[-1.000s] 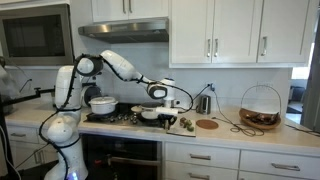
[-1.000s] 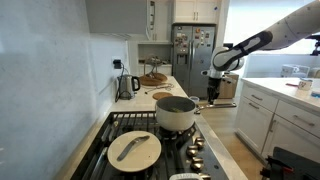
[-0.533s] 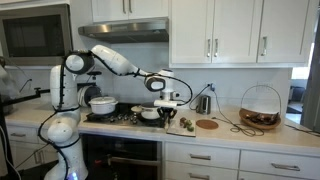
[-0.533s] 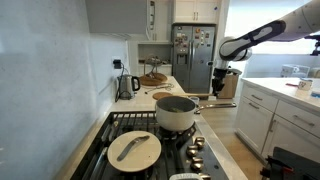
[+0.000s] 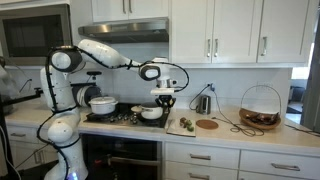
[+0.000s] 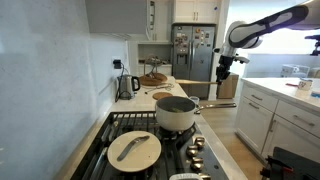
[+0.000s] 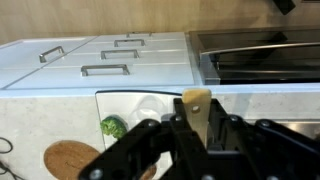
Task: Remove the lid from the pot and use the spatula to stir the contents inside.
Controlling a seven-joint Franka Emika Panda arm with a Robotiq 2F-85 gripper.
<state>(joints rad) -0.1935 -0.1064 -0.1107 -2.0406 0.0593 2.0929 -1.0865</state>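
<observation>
The small white pot (image 5: 151, 113) (image 6: 176, 114) stands uncovered on the stove, its dark inside showing and its long handle pointing out over the counter. Its lid is not on it, and the lid lies on the stove beside the pot. My gripper (image 5: 163, 99) (image 6: 226, 68) hangs in the air above and beside the pot, shut on the wooden spatula (image 7: 197, 101). In the wrist view the spatula's pale handle end with a small hole sticks out between the black fingers (image 7: 173, 135). The spatula's blade end is hidden there.
A larger white pot with a domed top (image 5: 102, 104) (image 6: 134, 149) sits on the stove. On the counter are a white board with a green broccoli piece (image 7: 113, 126), a round wooden trivet (image 5: 206, 124) (image 7: 65, 160), a kettle (image 5: 203, 103) (image 6: 128, 85) and a wire basket (image 5: 260, 108).
The gripper has risen with the spatula still in it, and the arm has lifted and swung higher over the stove. The pot has not moved.
</observation>
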